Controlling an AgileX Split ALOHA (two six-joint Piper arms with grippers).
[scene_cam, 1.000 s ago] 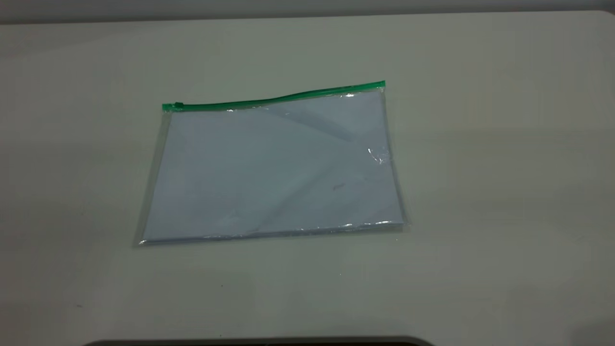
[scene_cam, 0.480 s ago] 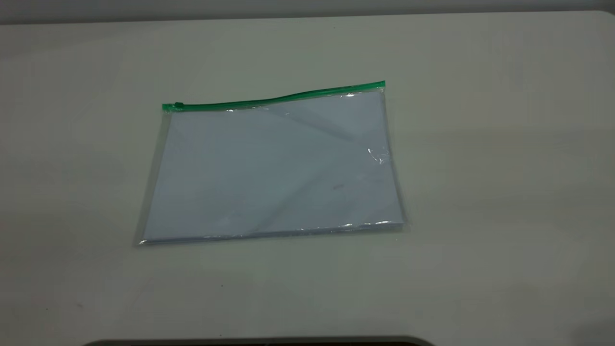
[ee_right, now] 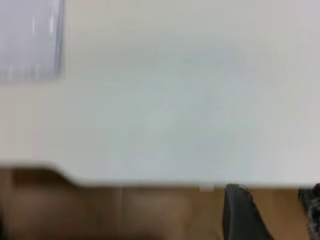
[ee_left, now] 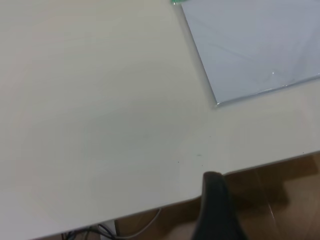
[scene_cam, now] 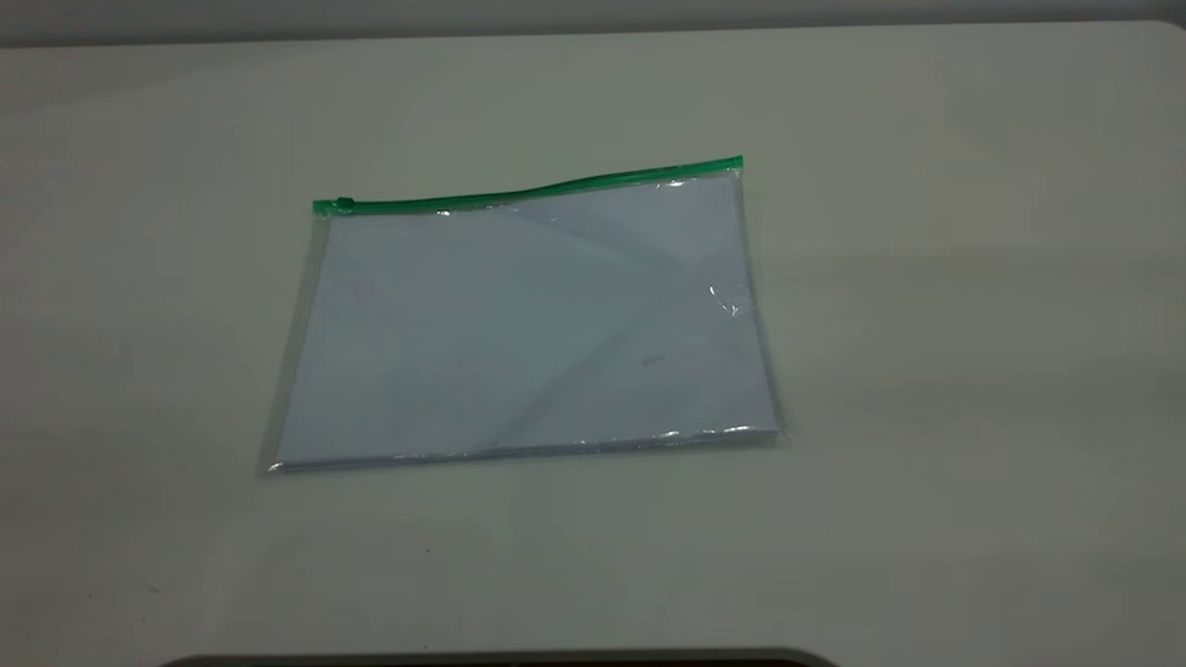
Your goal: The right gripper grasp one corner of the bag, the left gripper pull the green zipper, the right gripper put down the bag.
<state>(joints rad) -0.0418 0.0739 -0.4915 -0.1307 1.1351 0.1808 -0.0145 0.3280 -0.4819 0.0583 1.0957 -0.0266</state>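
- The bag (scene_cam: 523, 324), a flat clear pouch holding white paper sheets (scene_cam: 482, 352), lies flat on the pale bench (scene_cam: 973, 324), near the middle of the exterior view.
- The green zipper (scene_cam: 528, 193) runs along the bag's far long edge; its small slider tab (scene_cam: 344, 204) sits at the end toward the left-arm side.
- Highlights and light creases mark the plastic near the edge on the right-arm side and along the near edge.
- Neither arm appears in the exterior view; nothing touches the bag.
- Left wrist view: one dark finger of the left gripper (ee_left: 216, 210) shows at the picture's edge, over the bench edge and the brown floor (ee_left: 280, 200) beyond it. A corner of the bag (ee_left: 255, 50) lies well apart from it. This gripper is released.
- Right wrist view: one dark finger of the right gripper (ee_right: 272, 210) shows clearly; the gripper is partly closed. It hangs off the bench edge, well apart from the bag corner (ee_right: 30, 40).
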